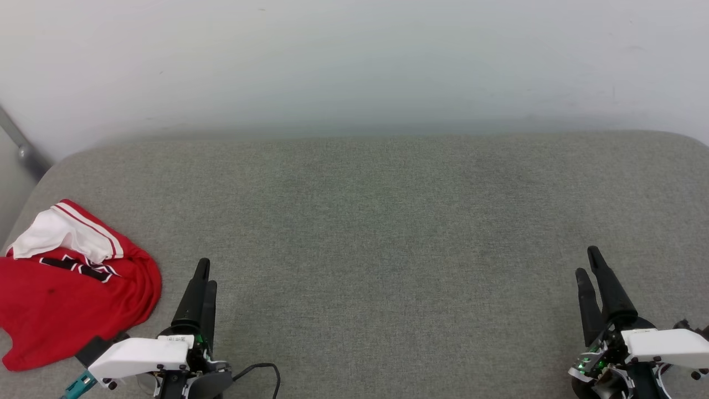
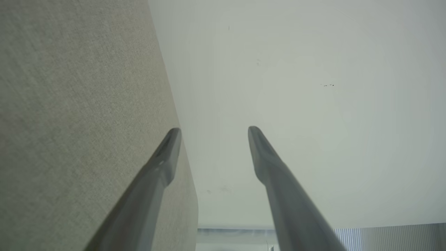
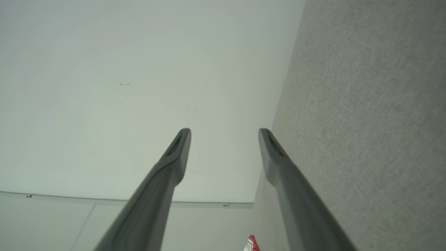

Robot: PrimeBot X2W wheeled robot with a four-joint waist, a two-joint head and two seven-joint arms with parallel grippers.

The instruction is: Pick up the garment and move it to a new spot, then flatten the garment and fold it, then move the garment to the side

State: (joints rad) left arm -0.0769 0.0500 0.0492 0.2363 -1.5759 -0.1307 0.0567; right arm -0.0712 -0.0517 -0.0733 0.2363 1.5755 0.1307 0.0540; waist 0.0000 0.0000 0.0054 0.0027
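Two grippers hover low over a grey upholstered surface [image 1: 376, 233], each with its dark fingers parted and holding nothing: the left gripper [image 1: 206, 274] at the near left, the right gripper [image 1: 586, 261] well apart at the near right. The garment [image 1: 72, 299] lies crumpled at the surface's left edge, just beside the left gripper, with a white striped-trim sleeve folded over red cloth and part of the black lettering showing. Behind stands a pale wall [image 1: 354, 61] — a grey metal bar [image 1: 19, 145] slants at its far left — and a black cable [image 1: 266, 368] loops from the left wrist.
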